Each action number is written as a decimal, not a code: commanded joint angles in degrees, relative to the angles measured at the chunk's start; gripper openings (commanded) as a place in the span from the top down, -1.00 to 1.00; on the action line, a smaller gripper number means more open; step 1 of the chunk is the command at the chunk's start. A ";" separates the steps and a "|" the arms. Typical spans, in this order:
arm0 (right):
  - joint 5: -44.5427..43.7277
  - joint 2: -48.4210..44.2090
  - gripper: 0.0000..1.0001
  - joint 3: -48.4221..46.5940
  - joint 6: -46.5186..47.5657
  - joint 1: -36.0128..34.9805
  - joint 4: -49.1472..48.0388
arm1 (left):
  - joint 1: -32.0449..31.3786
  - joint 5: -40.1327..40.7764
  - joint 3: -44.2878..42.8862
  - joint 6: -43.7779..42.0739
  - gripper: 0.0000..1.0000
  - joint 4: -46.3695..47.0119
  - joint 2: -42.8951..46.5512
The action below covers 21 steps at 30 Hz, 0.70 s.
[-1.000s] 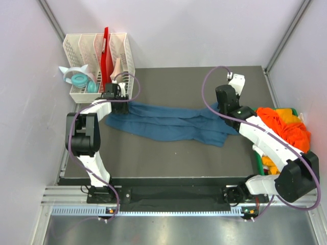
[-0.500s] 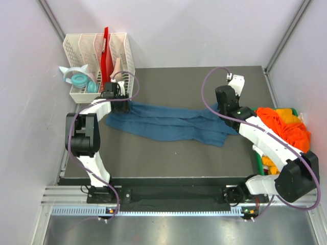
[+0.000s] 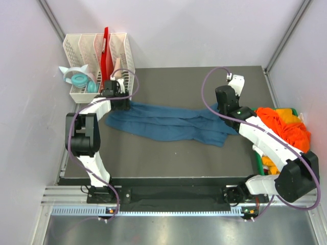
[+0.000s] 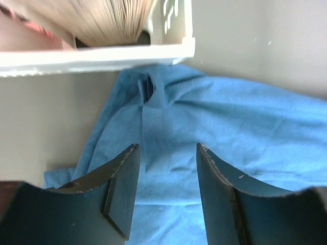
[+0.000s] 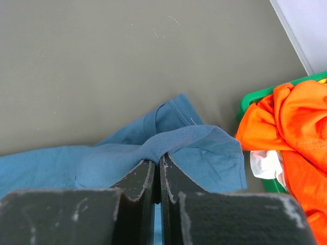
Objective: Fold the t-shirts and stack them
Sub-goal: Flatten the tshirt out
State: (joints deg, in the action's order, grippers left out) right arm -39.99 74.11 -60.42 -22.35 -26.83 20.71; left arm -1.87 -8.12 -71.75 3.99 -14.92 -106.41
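Observation:
A teal-blue t-shirt (image 3: pixel 168 122) lies stretched across the dark mat, crumpled lengthwise. My left gripper (image 3: pixel 124 100) is open over the shirt's left end; in the left wrist view (image 4: pixel 167 149) the blue cloth (image 4: pixel 245 127) lies between and beyond the spread fingers. My right gripper (image 3: pixel 220 108) is shut on a fold of the blue shirt's right end (image 5: pixel 168 140), pinched between the fingertips. Orange t-shirts (image 3: pixel 283 127) with bits of white and yellow are heaped at the right; they also show in the right wrist view (image 5: pixel 294 122).
A white slotted desk organiser (image 3: pixel 99 56) with a red item stands at the back left, its edge (image 4: pixel 97 56) just beyond my left gripper. Cat-ear headphones (image 3: pixel 76 79) sit in it. A green bin (image 5: pixel 255 97) holds the orange heap at the right table edge.
My left gripper has risen and crept slightly back along the shirt's left end toward the organiser. The right arm and the shirt have not visibly moved.

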 commanded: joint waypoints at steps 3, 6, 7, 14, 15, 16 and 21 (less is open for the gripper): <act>0.09 -0.54 1.00 -0.13 -0.86 0.02 -1.72 | -0.50 -0.50 -4.63 0.58 -0.04 2.44 -2.83; -0.09 -0.71 1.00 -0.13 -1.03 0.11 -1.46 | -0.59 -0.14 -5.34 0.50 0.00 1.30 -3.98; -0.18 -0.80 1.00 -0.13 -0.94 0.11 -1.46 | -0.59 -0.23 -4.99 0.49 0.01 1.56 -3.81; -0.09 -0.46 1.00 0.04 -0.85 0.11 -1.81 | -0.51 0.47 0.10 -1.17 -0.01 2.61 -0.03; 0.08 -0.37 1.00 -0.04 -1.20 0.11 -1.90 | -0.50 0.65 0.38 -1.35 -0.01 2.70 0.06; 0.26 -0.19 1.00 -0.05 -1.29 0.11 -1.90 | -0.50 0.74 0.55 -1.44 -0.01 2.79 -0.29; 0.44 -0.10 1.00 -0.22 -1.47 -0.24 -1.90 | -0.50 1.17 0.64 -1.53 -0.01 2.70 -1.96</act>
State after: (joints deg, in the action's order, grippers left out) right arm -39.81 74.15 -60.40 -22.83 -26.83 20.73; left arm -2.42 -7.64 -71.11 3.27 -14.57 -109.27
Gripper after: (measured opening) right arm 0.012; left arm 0.506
